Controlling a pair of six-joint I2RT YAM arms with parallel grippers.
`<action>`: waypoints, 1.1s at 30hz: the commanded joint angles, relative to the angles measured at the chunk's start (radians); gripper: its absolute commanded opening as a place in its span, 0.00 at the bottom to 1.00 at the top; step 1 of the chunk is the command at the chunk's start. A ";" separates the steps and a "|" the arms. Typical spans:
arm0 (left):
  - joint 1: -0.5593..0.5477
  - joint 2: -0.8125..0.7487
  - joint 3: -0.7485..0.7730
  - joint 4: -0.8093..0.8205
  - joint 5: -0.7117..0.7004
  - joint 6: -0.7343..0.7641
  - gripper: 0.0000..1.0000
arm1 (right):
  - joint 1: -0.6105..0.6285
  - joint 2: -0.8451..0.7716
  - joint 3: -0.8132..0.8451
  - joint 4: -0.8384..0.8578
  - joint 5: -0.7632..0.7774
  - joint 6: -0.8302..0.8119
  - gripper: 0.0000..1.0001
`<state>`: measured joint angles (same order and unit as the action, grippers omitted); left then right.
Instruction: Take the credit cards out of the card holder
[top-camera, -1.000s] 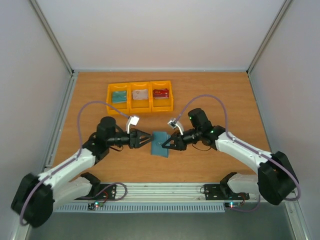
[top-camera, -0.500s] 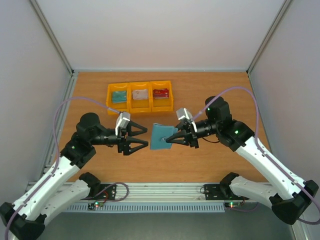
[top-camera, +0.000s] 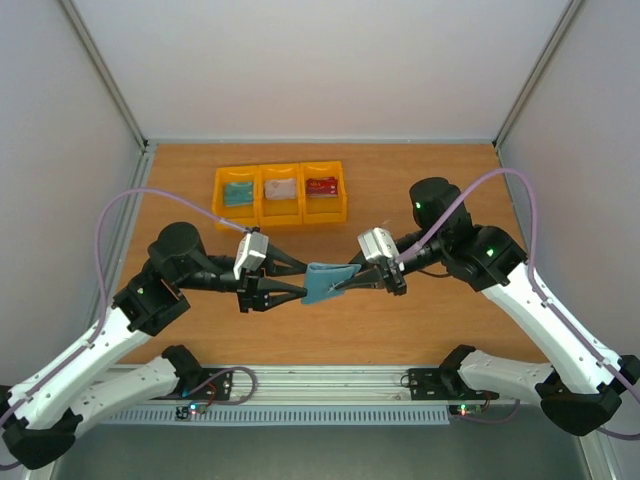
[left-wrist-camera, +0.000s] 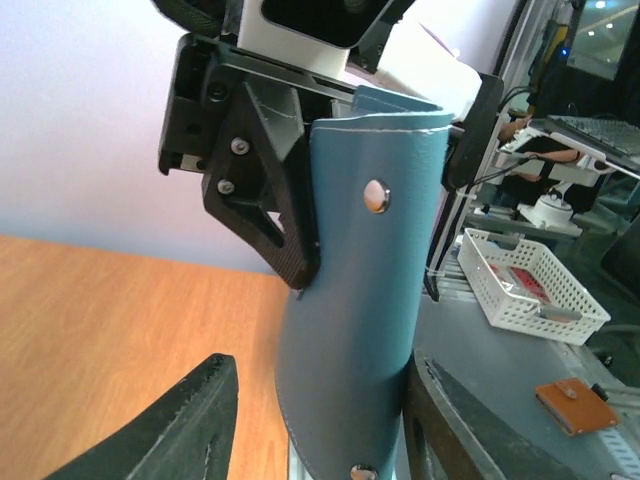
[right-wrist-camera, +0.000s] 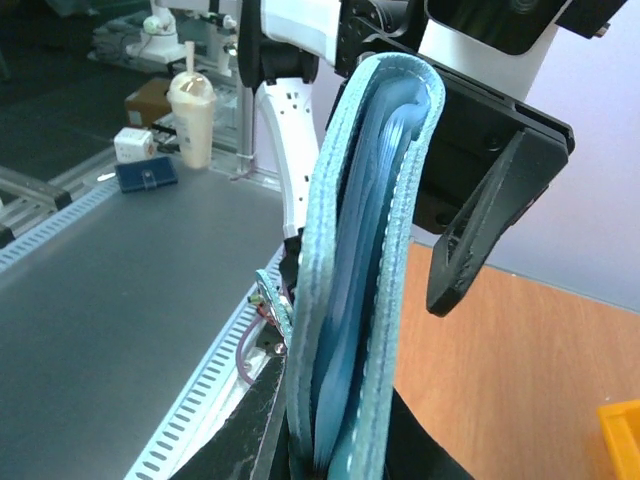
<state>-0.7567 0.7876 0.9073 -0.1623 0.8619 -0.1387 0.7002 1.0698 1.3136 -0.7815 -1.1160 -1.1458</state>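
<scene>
The teal-blue card holder (top-camera: 326, 281) hangs folded above the table's middle. My right gripper (top-camera: 347, 285) is shut on its right end. In the right wrist view the holder (right-wrist-camera: 365, 250) stands edge-on between my fingers (right-wrist-camera: 262, 420), with paler blue layers inside; I cannot tell whether these are cards. My left gripper (top-camera: 301, 283) is open, its jaws either side of the holder's left end. In the left wrist view the holder (left-wrist-camera: 365, 320) fills the gap, close to my right finger (left-wrist-camera: 450, 420). A teal card (top-camera: 238, 192), a whitish card (top-camera: 281, 188) and a red card (top-camera: 322, 186) lie in the bins.
Three yellow bins (top-camera: 280, 211) stand in a row at the back left of the wooden table (top-camera: 396, 179). Grey walls close the table's sides and back. A metal rail (top-camera: 330, 382) with both arm bases runs along the near edge.
My right gripper has lifted the holder off the table and turned it edge-on. My left gripper has risen, and its open jaws now straddle the holder's left end.
</scene>
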 joint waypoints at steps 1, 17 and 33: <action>-0.030 0.030 0.026 -0.011 -0.126 0.091 0.43 | 0.012 0.011 0.052 -0.084 -0.024 -0.166 0.01; -0.198 0.043 0.016 -0.036 -0.280 0.402 0.14 | 0.040 -0.008 0.040 -0.075 0.067 -0.315 0.01; -0.290 0.001 -0.019 -0.054 -0.477 0.578 0.00 | 0.040 -0.090 -0.124 0.155 0.196 -0.155 0.23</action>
<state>-1.0313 0.7986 0.8989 -0.2462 0.4179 0.3923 0.7334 1.0073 1.2007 -0.7311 -0.9478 -1.3525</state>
